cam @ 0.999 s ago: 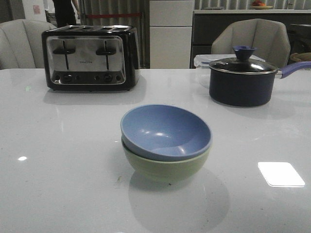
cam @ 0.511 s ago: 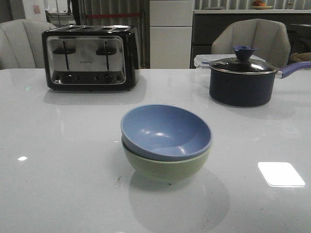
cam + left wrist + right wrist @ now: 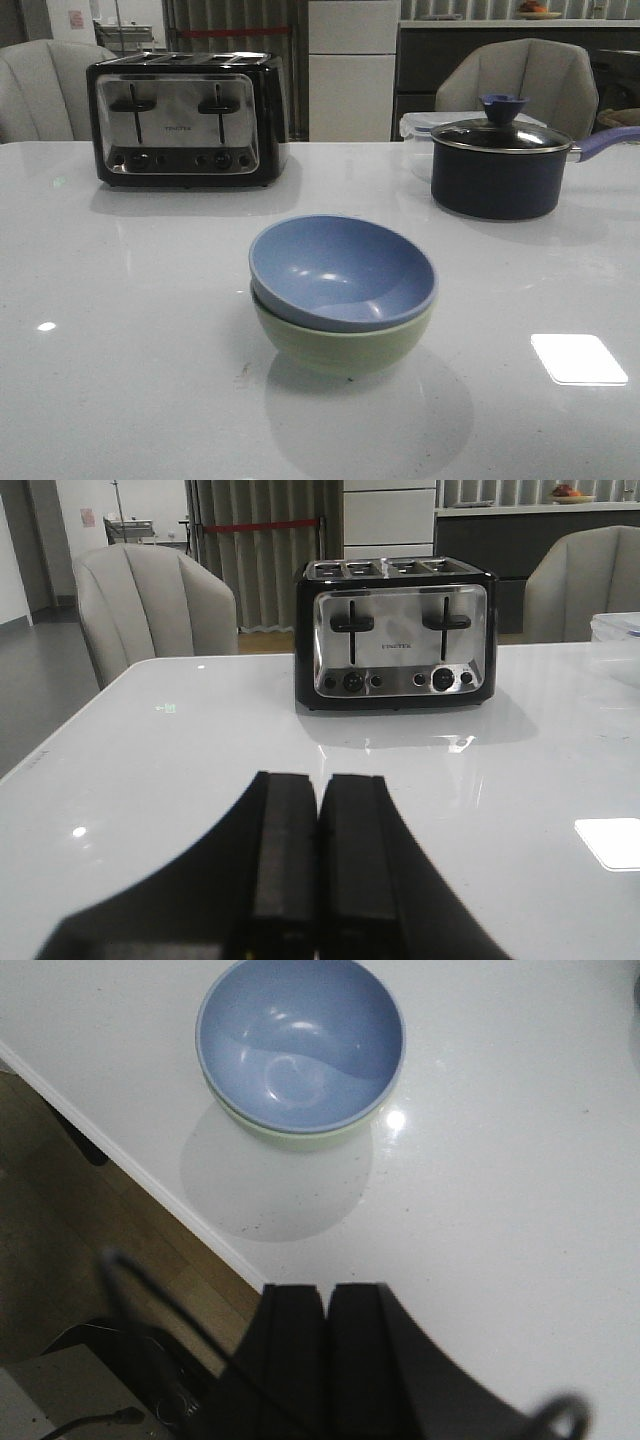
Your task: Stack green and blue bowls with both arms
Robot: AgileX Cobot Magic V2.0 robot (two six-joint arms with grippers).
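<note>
The dusty blue bowl [image 3: 342, 271] sits nested inside the pale green bowl [image 3: 340, 344] in the middle of the white table, near its front. The stack also shows in the right wrist view, the blue bowl [image 3: 300, 1042] over a sliver of the green bowl [image 3: 300, 1140]. My right gripper [image 3: 327, 1295] is shut and empty, well apart from the stack near the table's front edge. My left gripper [image 3: 320, 785] is shut and empty above the table, facing the toaster. Neither gripper shows in the front view.
A black and chrome toaster [image 3: 185, 120] stands at the back left. A dark lidded saucepan [image 3: 497, 165] with a purple handle stands at the back right, a clear container [image 3: 418, 127] behind it. Chairs stand beyond the table. The wooden floor [image 3: 90, 1230] lies past the table's front edge.
</note>
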